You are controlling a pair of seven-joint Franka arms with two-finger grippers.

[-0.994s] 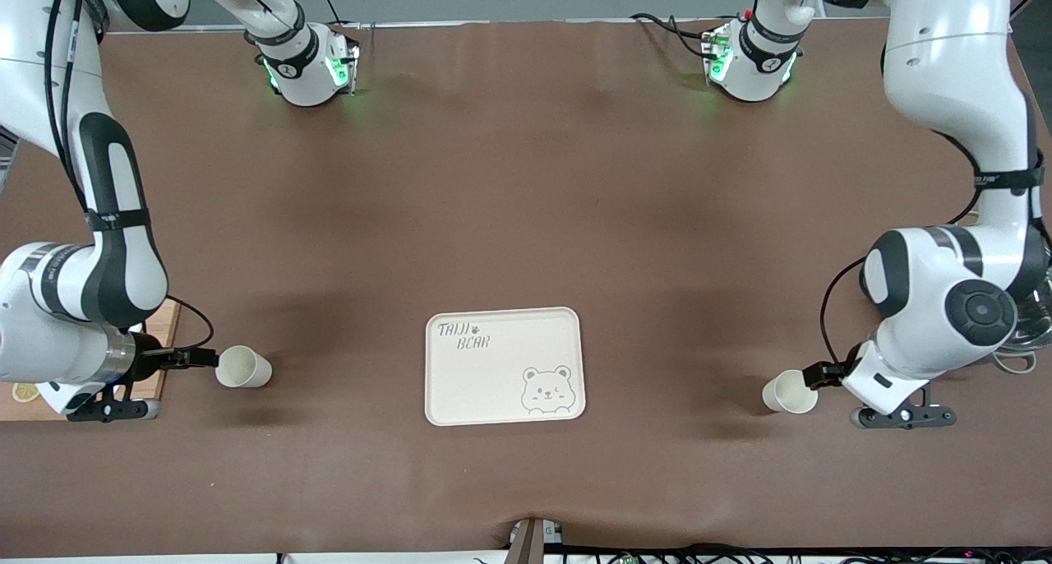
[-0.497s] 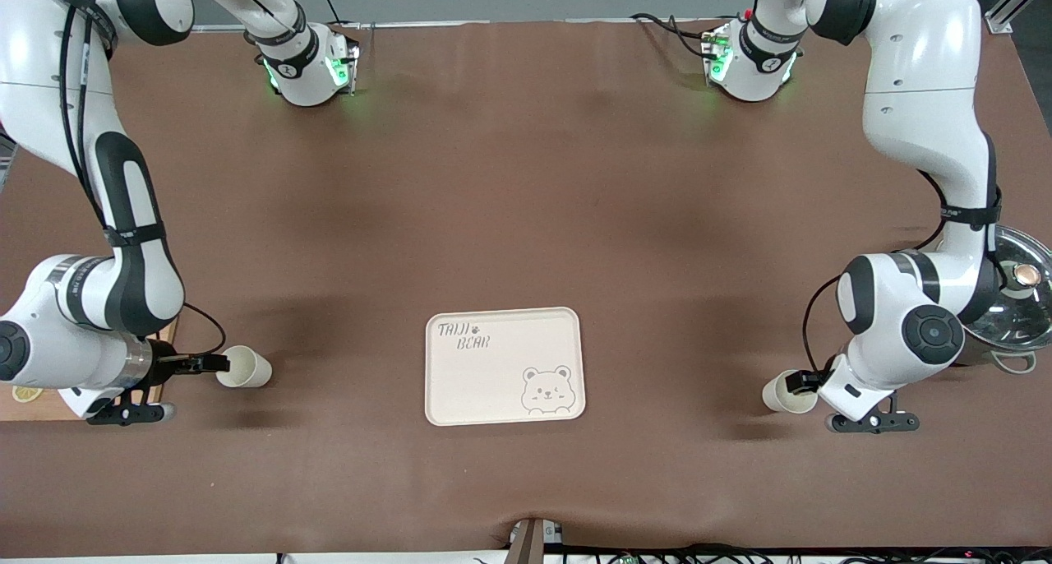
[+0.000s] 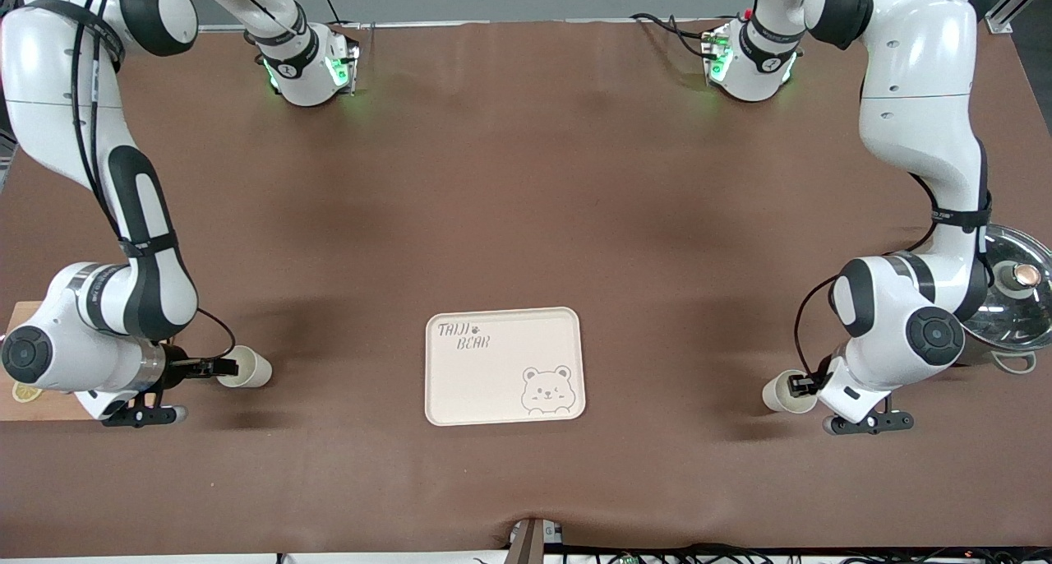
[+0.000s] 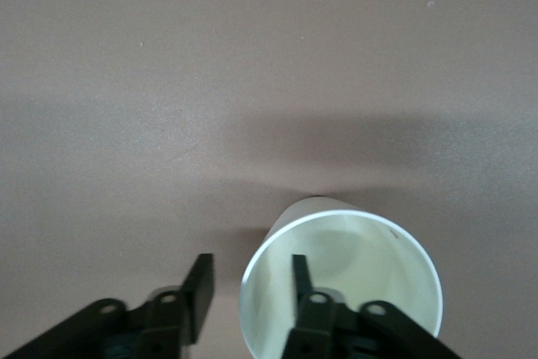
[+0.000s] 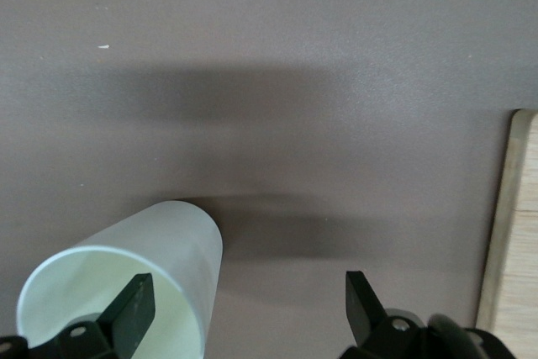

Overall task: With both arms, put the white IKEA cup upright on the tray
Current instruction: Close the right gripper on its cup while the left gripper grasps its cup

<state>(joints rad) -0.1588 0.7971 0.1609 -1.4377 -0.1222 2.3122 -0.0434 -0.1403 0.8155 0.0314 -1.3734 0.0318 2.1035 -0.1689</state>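
Both of my grippers are down at table level, each at the mouth of a white cup lying on its side. My left gripper [image 3: 799,383] [image 4: 249,265] is low in the front view at the left arm's end of the table, its fingers apart astride the rim of the left arm's cup [image 3: 779,392] [image 4: 336,250]: one finger inside the mouth, the other just outside the wall, with a gap showing. My right gripper [image 3: 223,368] [image 5: 249,279] sits low at the right arm's end, jaws wide apart, one finger inside the right arm's cup [image 3: 249,369] [image 5: 181,233], the other well clear of it. The tray [image 3: 493,383] lies flat in the lower middle of the frame, between the two cups and apart from both. A wooden board [image 3: 49,408] [image 5: 513,233] lies under my right arm.
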